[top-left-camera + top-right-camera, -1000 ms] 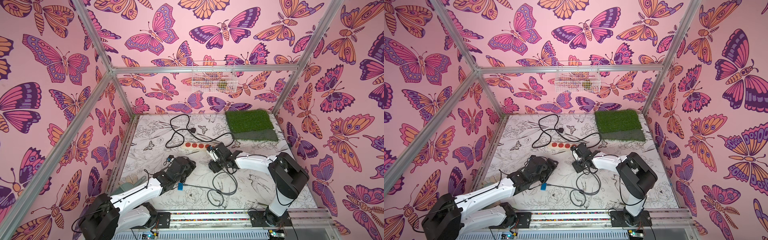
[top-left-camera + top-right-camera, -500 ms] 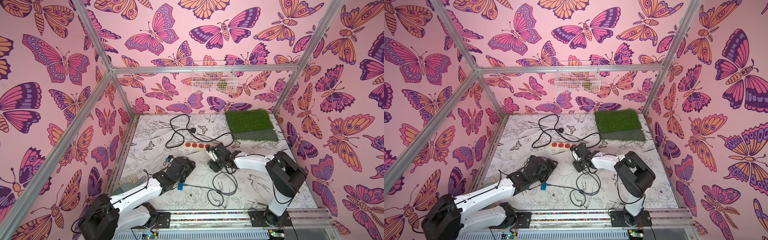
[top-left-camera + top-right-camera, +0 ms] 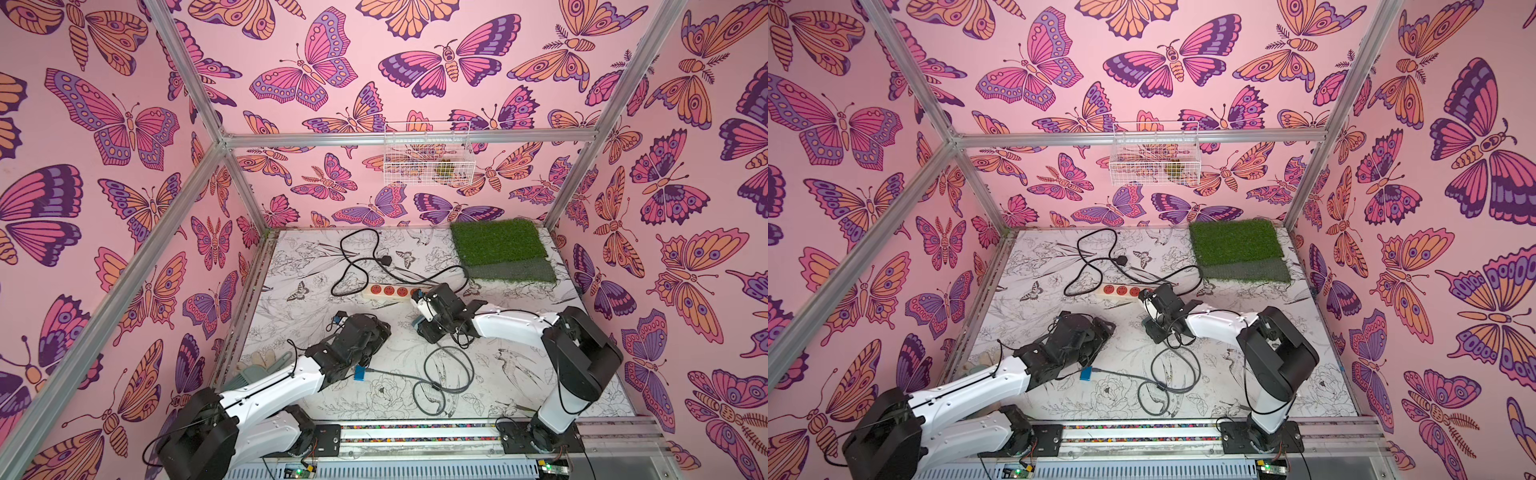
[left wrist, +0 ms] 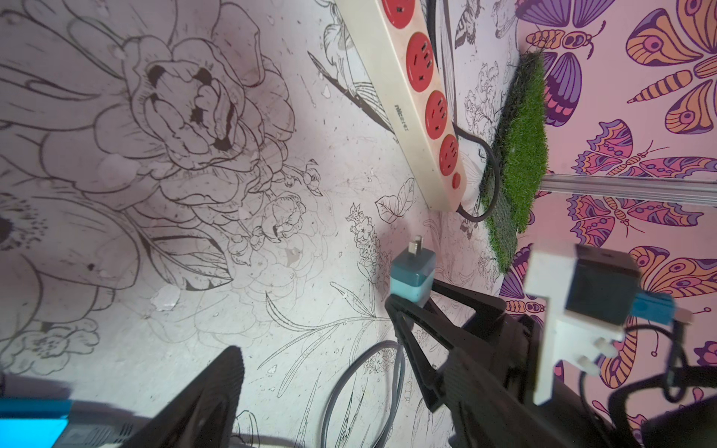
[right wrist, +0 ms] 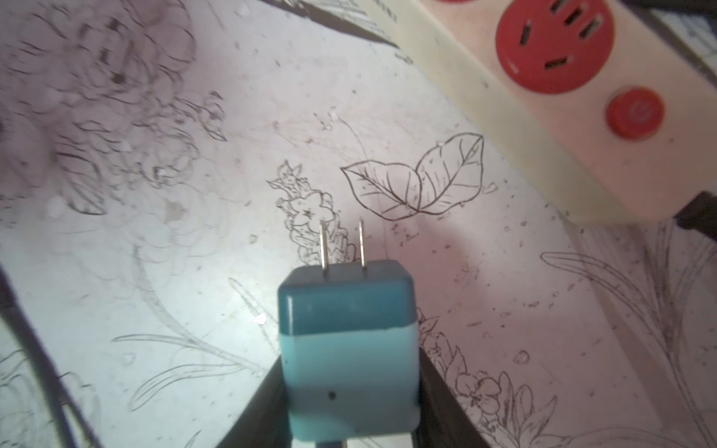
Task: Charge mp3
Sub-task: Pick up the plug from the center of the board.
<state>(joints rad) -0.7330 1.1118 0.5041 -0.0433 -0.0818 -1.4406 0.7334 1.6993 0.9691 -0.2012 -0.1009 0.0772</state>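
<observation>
The mp3 [image 3: 360,372] [image 3: 1087,373], a small bright-blue square, lies on the table beside my left wrist and shows at an edge of the left wrist view [image 4: 31,421]. A grey cable [image 3: 440,374] runs from it in loops toward the right gripper. My left gripper [image 3: 380,330] [image 4: 349,399] is open over the table, holding nothing. My right gripper [image 3: 422,324] [image 5: 349,391] is shut on the teal-and-pale charger cube [image 5: 349,349] [image 4: 411,277]. The cube's two prongs point toward the cream power strip [image 3: 390,291] [image 5: 562,97] with red sockets, a short way off.
A black power cord [image 3: 357,257] coils behind the strip. A green grass mat [image 3: 498,245] lies at the back right, and a white wire basket [image 3: 428,153] hangs on the back wall. A pale glove [image 3: 257,361] lies by the left arm.
The right gripper's jaws have closed in on the charger cube, and the right arm has shifted slightly. The left arm and the mp3 have not moved.
</observation>
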